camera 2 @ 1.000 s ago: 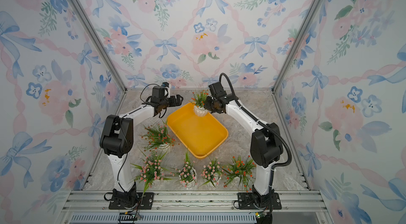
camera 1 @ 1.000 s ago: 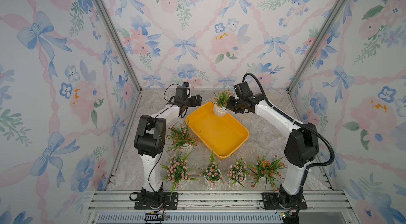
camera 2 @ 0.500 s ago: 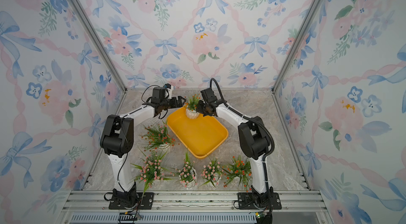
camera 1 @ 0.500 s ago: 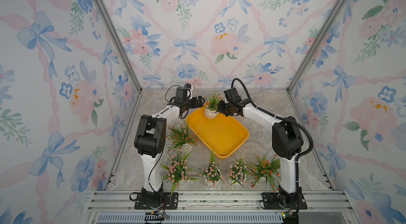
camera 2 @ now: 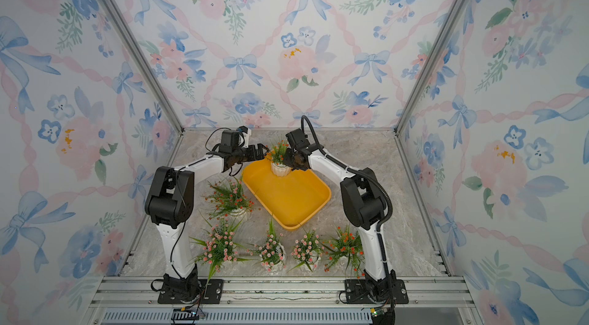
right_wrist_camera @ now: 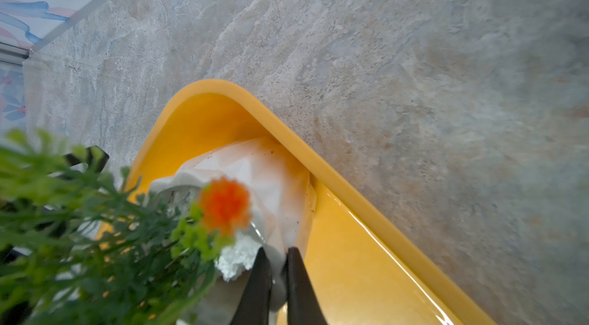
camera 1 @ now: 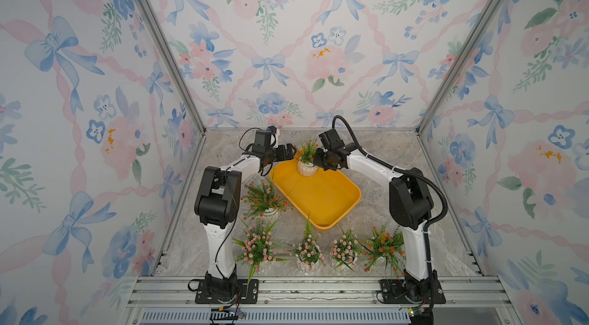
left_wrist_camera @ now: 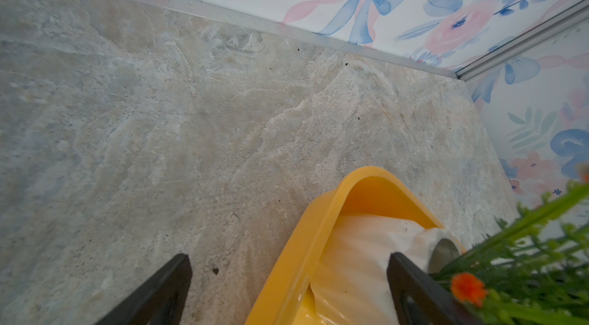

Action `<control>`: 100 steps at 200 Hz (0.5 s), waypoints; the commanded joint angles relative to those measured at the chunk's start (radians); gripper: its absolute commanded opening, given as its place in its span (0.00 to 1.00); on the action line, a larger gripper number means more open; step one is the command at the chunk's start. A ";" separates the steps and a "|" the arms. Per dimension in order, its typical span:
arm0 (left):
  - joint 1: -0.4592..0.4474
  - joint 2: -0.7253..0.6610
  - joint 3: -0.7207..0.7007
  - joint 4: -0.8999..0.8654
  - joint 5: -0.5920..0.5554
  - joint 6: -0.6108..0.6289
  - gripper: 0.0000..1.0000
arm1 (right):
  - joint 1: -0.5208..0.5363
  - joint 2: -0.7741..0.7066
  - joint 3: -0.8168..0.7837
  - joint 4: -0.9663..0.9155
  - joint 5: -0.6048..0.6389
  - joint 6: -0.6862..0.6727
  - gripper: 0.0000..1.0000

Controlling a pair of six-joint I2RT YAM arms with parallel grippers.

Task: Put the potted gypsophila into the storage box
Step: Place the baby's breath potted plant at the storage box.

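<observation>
At the far corner of the shallow yellow-orange plastic storage box (camera 1: 322,199), one orange-blossomed potted gypsophila (camera 1: 307,167), spiky green sprigs in a white ribbed pot, sits inside the rim, close against the corner wall. Whether its base rests on the box floor cannot be told. The right gripper (right_wrist_camera: 276,251) is clenched on this pot's rim; its black fingers (right_wrist_camera: 255,282) stand nearly together with the white edge pinched between them. The left gripper (left_wrist_camera: 288,259) is released, jaws spread wide. It hangs just beside the same corner of the box, with one finger outside the box wall and the other near the pot.

Five more potted plants stand on the grey marble-patterned tabletop (camera 1: 382,154), outside the box. An orange-blossomed one (camera 1: 264,199) is just beside the box on the left arm's side. Three pink-blossomed ones (camera 1: 258,243) (camera 1: 307,250) (camera 1: 345,248) form a row along the near edge. A second orange-blossomed one (camera 1: 384,247) ends that row by the right arm's base.
</observation>
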 commanded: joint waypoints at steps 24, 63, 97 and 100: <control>0.006 -0.019 -0.002 -0.001 0.029 -0.008 0.98 | 0.006 0.055 0.105 -0.031 0.020 -0.005 0.00; 0.005 -0.054 -0.027 0.001 -0.009 0.001 0.98 | 0.000 0.080 0.137 -0.057 0.030 -0.007 0.00; 0.005 -0.059 -0.034 -0.001 -0.010 -0.003 0.98 | -0.010 0.099 0.164 -0.058 0.006 -0.004 0.01; 0.005 -0.058 -0.034 0.000 -0.011 -0.003 0.98 | -0.010 0.100 0.167 -0.059 0.004 -0.004 0.01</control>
